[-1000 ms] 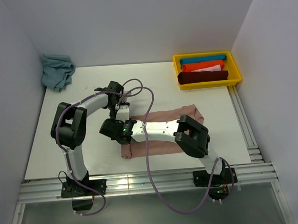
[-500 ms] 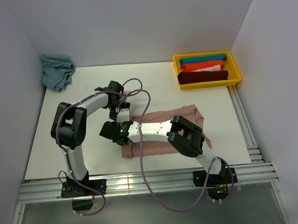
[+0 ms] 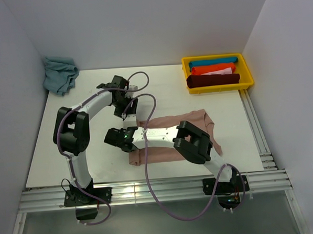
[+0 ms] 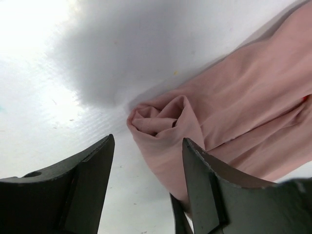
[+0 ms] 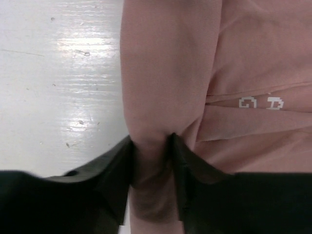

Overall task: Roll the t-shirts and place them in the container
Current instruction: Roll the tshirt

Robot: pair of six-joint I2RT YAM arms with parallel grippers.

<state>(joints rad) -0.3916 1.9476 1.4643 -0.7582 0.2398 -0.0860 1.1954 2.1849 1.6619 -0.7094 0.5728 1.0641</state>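
Evidently mid-roll — right gripper point(image 5: 151, 141) clamped rolled edge of pink t-shirt point(image 5: 170, 58), left gripper point(image 4: 148, 141) hung open; next likely needed a left regrasp

Two small white blocky characters point(image 5: 248, 103) on pink t-shirt point(image 5: 219, 58), above and right of right gripper point(image 5: 151, 148); too small to read surely.

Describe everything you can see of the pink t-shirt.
The pink t-shirt is soft, dusty-pink cloth folded into a long band. It lies flat across the white table and carries a small pale print. The end nearer the left arm is rolled into a loose tube. The right tool pinches that roll. The left tool hangs open above its end, not touching.
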